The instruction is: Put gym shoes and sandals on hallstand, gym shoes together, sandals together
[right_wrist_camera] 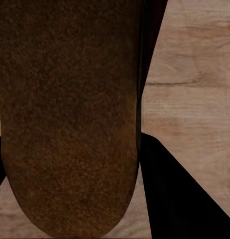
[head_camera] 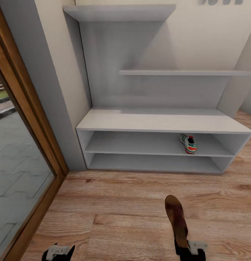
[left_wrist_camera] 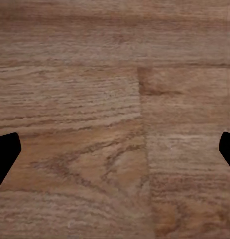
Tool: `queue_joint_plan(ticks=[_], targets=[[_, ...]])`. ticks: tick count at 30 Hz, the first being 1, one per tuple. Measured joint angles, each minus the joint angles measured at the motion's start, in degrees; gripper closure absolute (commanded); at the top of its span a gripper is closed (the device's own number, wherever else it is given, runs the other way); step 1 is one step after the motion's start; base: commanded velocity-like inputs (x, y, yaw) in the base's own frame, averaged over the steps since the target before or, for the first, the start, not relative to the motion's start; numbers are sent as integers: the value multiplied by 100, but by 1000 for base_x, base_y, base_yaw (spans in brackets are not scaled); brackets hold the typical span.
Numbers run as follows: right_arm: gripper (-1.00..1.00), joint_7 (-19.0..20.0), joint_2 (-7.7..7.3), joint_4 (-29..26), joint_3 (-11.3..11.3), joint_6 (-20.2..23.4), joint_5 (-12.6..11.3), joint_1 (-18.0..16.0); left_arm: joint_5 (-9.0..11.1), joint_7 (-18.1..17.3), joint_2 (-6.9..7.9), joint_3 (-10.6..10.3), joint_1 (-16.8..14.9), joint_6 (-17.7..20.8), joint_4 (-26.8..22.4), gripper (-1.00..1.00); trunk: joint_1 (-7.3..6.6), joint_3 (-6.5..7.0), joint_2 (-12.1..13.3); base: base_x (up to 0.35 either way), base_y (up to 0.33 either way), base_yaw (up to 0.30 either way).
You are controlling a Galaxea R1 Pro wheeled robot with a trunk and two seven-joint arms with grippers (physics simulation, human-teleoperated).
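1. The hallstand [head_camera: 154,121] takes up the centre and upper part of the head view: a light-grey unit with a bench top, two long open shelves under it and stepped wall shelves above. It stands against the wall, open toward the robot, so its low shelves can be reached from the front.
2. The corridor floor [head_camera: 114,214] spreads across the lower half of that view in light brown planks. A wood-framed glass door [head_camera: 20,152] runs down the left edge.
3. One sandal [head_camera: 176,219] juts out at lower centre-right, toe pointing toward the hallstand and heel end back in the right gripper [head_camera: 190,250]. In the right wrist view its mottled brown footbed [right_wrist_camera: 70,114] lies between the dark fingers with floor beyond. I judge it is held heel-first so the toe can go onto a shelf first.
4. One gym shoe [head_camera: 188,144] lies on the upper open shelf, right of centre, so that part looks done. The space beside it is free for its partner.
5. The right gripper is closed around the sandal's heel end.
6. The left gripper [head_camera: 58,252] sits at the lower left, spread wide and holding nothing. The left wrist view shows bare planks between its fingertips [left_wrist_camera: 6,152].
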Motion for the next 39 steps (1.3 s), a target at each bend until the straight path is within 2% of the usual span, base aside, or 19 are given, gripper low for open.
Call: queue_joint_plan(ticks=[2, 3, 5, 6, 8, 9, 11, 12, 14, 15, 18, 25, 39], targets=[[100, -4, 69, -109, 5, 449, 63, -174, -6, -137, 2, -20, 1, -188, 25, -100, 0, 0, 0, 0, 0, 0], [100, -9, 156, -201, 14, 938, 133, -368, -13, -238, 8, -33, 1, -369, 51, -100, 0, 0, 0, 0, 0, 0], [100, -19, 261, -280, 11, 1453, 207, -598, -17, -317, 14, -41, 6, -534, 81, -100, 0, 0, 0, 0, 0, 0], [100, -26, 369, -311, 17, 1891, 270, -820, -23, -373, 17, -47, 17, -662, 125, -100, 0, 0, 0, 0, 0, 0], [100, -80, 492, -346, 25, 2327, 335, -1059, -25, -422, 20, -50, 48, -760, 179, -100, 0, 0, 0, 0, 0, 0], [100, -177, 627, -356, 30, 2694, 369, -1279, -28, -468, 18, -54, 97, -825, 220, -100, 0, 0, 0, 0, 0, 0], [100, -360, 779, -362, 23, 2995, 412, -1492, -26, -506, 17, -53, 159, -877, 230, -100, 0, 0, 0, 0, 0, 0], [100, -606, 927, -359, 27, 3202, 427, -1660, -27, -541, 17, -55, 221, -929, 226, -100, 0, 1, 0, 0, 0, 0], [100, -916, 1069, -357, 24, 3348, 449, -1806, -26, -575, 15, -54, 280, -993, 217, -100, 0, 0, 0, 0, 0, 0], [100, -1212, 1188, -361, 28, 3436, 455, -1911, -25, -602, 15, -54, 321, -1061, 209, -100, 0, 1, 0, 0, 0, 0], [100, -1657, 1396, -362, 29, 3534, 456, -2069, -20, -635, 29, -53, 373, -1152, 205, -100, 0, 0, 0, 0, 0, 0], [100, -1978, 1428, -416, 26, 3596, 463, -2270, -31, -651, 13, -54, 413, -1198, 237, -100, 0, 0, 0, 0, 0, 0], [100, -1994, 1428, -431, 24, 3572, 445, -2285, -48, -648, 7, -57, 416, -1197, 269, -100, -1, 0, 0, 143, 0, 0]])
